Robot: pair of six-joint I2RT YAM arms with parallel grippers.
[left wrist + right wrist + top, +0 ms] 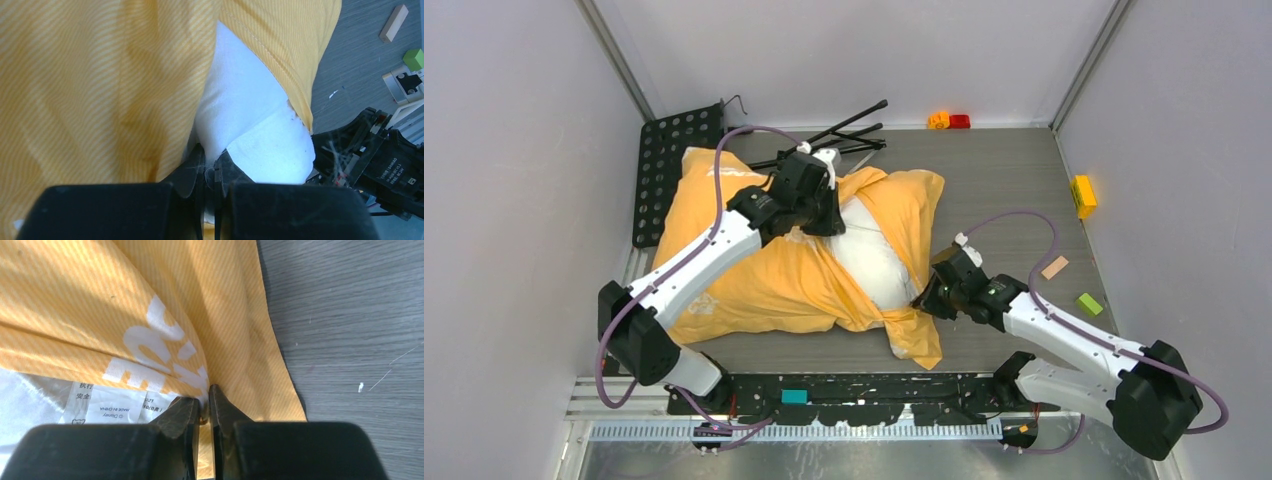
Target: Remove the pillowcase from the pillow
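Grey wood-grain table point(1004, 180) carries the rumpled orange-yellow pillowcase point(754, 280), which is pulled partway off the white pillow point(869, 255) bared at its open end. The left gripper point(214, 162) pinches the pillow's white fabric, and the right gripper point(204, 396) is clamped on the pillowcase's near hem.

A robotics test cell in a laboratory: the left arm point(704, 255) and the right arm point(1064, 335) stand bolted to a black base rail point(864, 385) at the edge of a grey tabletop point(1004, 180). Plain grey panels point(514, 150) on aluminium posts point(619, 60) box it in. A black perforated plate point(669, 150), a folded tripod point(844, 130) and a yellow block point(1082, 195) lie on the bench.
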